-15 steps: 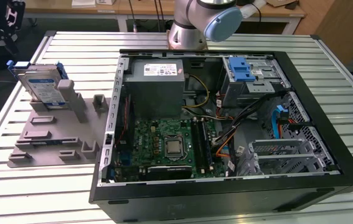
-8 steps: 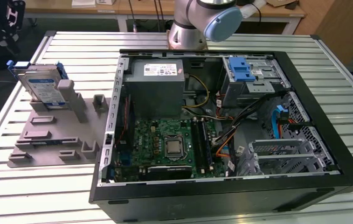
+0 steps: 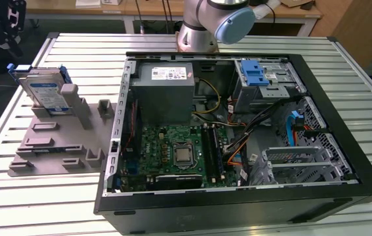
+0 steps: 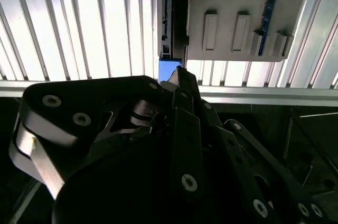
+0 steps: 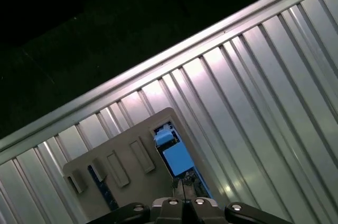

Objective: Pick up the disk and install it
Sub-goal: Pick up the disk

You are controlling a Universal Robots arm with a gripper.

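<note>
Ribbed metal table [image 3: 81,49], open computer case [image 3: 238,209] sitting on it. Disk [image 3: 46,93] stands on edge in the grey holder [image 3: 54,142] at the exterior view's left, just beside the case, not yet installed. Gripper [image 5: 182,184] [image 4: 178,73] in both wrist views: claw looks pressed together, pinching nothing. It hangs above the disk's blue-edged top [image 5: 177,158], not touching it.
</note>
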